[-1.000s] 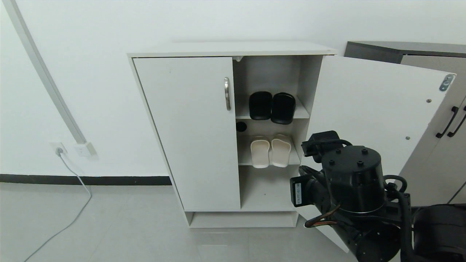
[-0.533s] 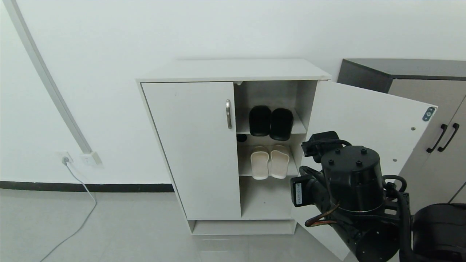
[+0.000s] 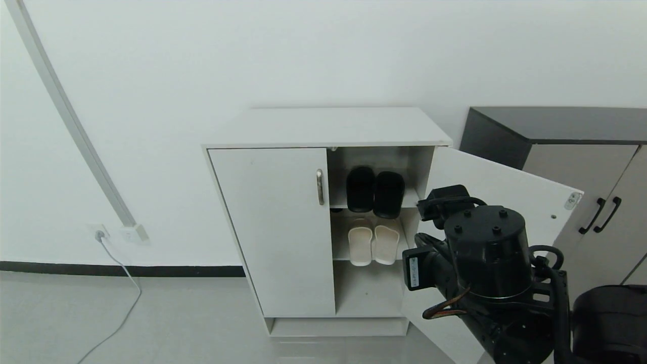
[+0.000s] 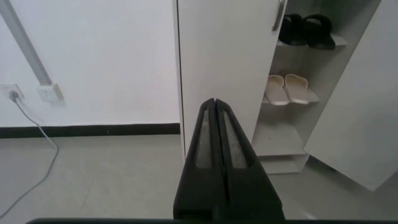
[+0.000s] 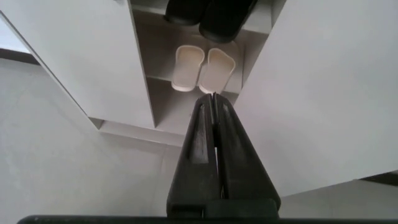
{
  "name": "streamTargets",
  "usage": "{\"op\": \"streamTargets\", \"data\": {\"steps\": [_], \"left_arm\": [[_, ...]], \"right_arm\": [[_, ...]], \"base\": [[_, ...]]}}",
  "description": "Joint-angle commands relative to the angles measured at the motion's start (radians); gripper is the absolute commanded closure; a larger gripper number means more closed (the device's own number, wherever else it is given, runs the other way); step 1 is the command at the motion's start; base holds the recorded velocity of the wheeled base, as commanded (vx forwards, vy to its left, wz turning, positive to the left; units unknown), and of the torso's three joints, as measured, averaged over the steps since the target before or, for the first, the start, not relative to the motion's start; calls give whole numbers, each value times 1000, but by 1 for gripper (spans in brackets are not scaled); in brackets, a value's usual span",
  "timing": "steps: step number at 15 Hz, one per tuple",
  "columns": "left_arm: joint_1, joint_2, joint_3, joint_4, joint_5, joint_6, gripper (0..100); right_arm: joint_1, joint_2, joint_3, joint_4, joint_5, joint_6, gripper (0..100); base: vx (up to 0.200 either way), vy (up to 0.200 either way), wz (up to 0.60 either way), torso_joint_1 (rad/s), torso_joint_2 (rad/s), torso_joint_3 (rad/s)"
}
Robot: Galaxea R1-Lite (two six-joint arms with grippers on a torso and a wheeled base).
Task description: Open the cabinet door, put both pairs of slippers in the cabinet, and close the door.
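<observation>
the right gripper has its two fingers pressed flat together, with no gap between them and nothing held. ahead of its tips, and apart from them, the white slippers sit side by side on the middle shelf of the cabinet. one level higher and farther ahead of the tips, the black slippers rest side by side on the upper shelf. both pairs are inside the cabinet, in its right half.

the open door stands swung out alongside this gripper, on the robot's right of it. whether it touches the gripper cannot be told. the closed door lies on the gripper's other side, farther off. in the head view the right arm stands in front of the open door's lower part and covers it.

the left gripper is also closed tight, its fingers meeting along one seam, and it is empty. it points toward the foot of the closed door and the floor before it. both pairs of slippers lie ahead of it and off toward the robot's right, well apart from the tips. the closed door's handle is between this gripper's line and the black slippers.

a grey cabinet stands beyond the open door, farther to the right of the right gripper. a wall socket with a cable is well off to the left of the left gripper.
</observation>
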Motion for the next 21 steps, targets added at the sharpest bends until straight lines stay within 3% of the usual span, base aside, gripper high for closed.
{"op": "streamTargets", "data": {"steps": [1, 21], "left_arm": [[0, 1, 0, 0, 0, -1, 100], [0, 1, 0, 0, 2, -1, 100]], "right_arm": [[0, 0, 0, 0, 0, 0, 100], [3, -1, 42, -22, 3, -14, 100]], "base": [[0, 0, 0, 173, -476, -295], [0, 0, 0, 225, -520, -302]]}}
